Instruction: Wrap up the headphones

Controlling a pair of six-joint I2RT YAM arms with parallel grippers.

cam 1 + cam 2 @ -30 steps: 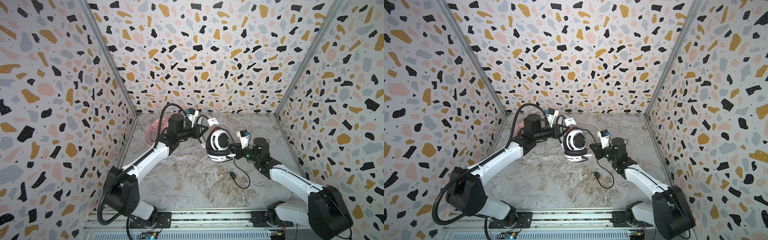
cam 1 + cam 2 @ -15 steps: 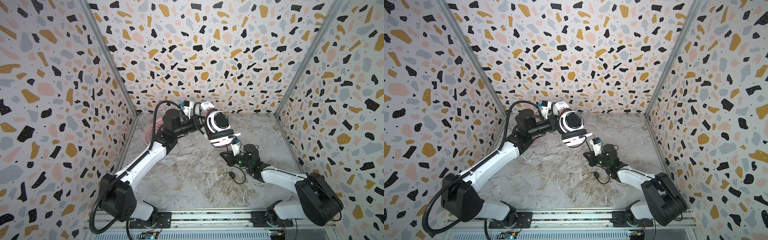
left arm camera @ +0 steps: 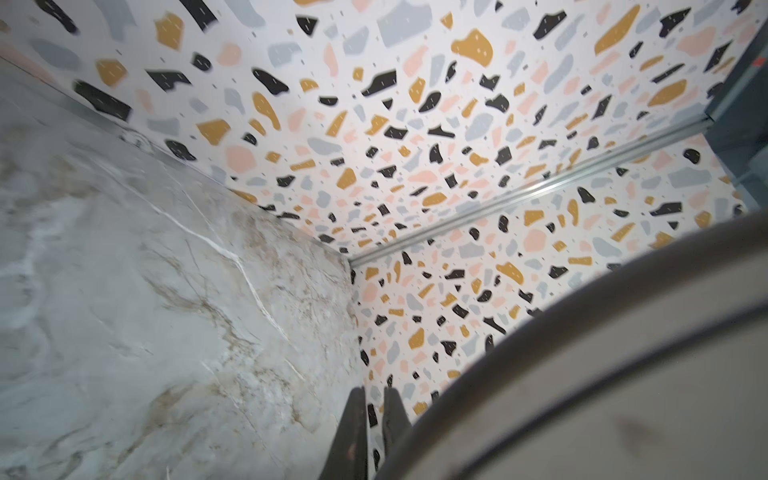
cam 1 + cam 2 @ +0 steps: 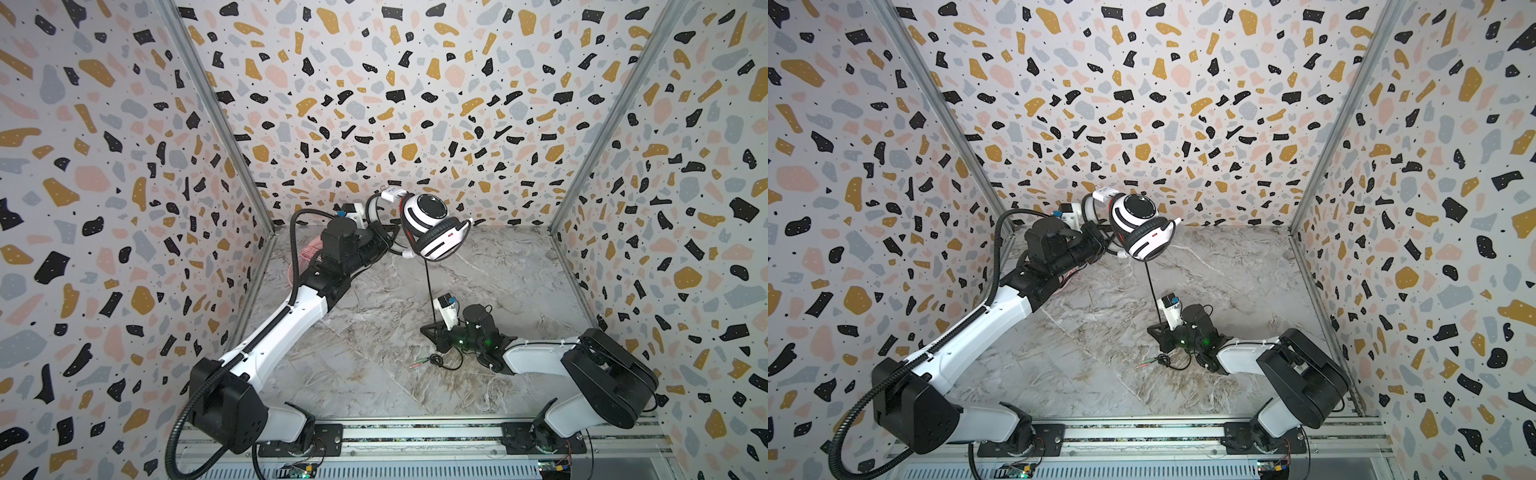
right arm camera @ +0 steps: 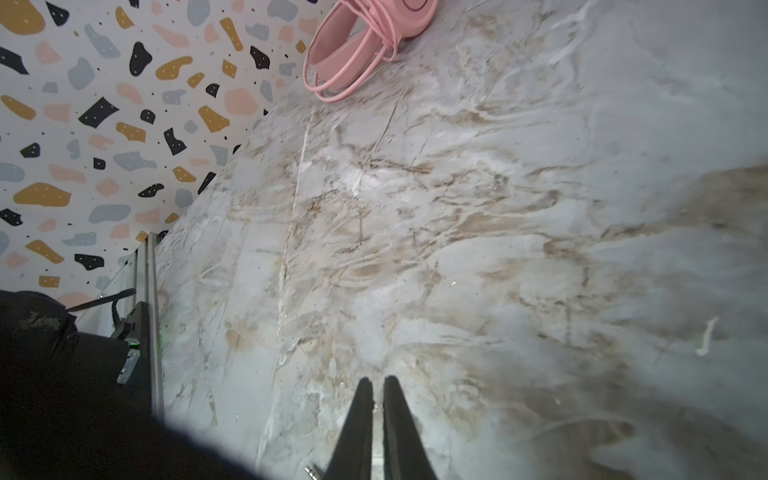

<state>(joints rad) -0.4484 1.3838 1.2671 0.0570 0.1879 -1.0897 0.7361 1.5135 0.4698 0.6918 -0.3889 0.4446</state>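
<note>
The white-and-black headphones [image 4: 432, 226] [image 4: 1142, 226] hang in the air near the back wall. My left gripper [image 4: 385, 237] [image 4: 1100, 237] is shut on their headband, which fills the near corner of the left wrist view as a blurred grey arc [image 3: 602, 374]. A thin black cord [image 4: 428, 291] [image 4: 1152, 291] runs straight down from an ear cup. My right gripper [image 4: 432, 332] [image 4: 1158, 330] [image 5: 377, 382] is held low above the table, shut on that cord. The cord's loose end with its plugs [image 4: 419, 363] lies in front of it. The pink headphones [image 5: 365, 45] [image 4: 309, 253] lie at the back left, half hidden by the left arm.
The marble tabletop [image 4: 374, 374] is boxed in by terrazzo-patterned walls [image 4: 415, 104] on three sides. A metal rail [image 4: 415, 432] with both arm bases runs along the front edge.
The left arm has lifted the white-and-black headphones up and back toward the rear wall. The right gripper has come down closer to the table and closed on the cord, which now hangs straight.
</note>
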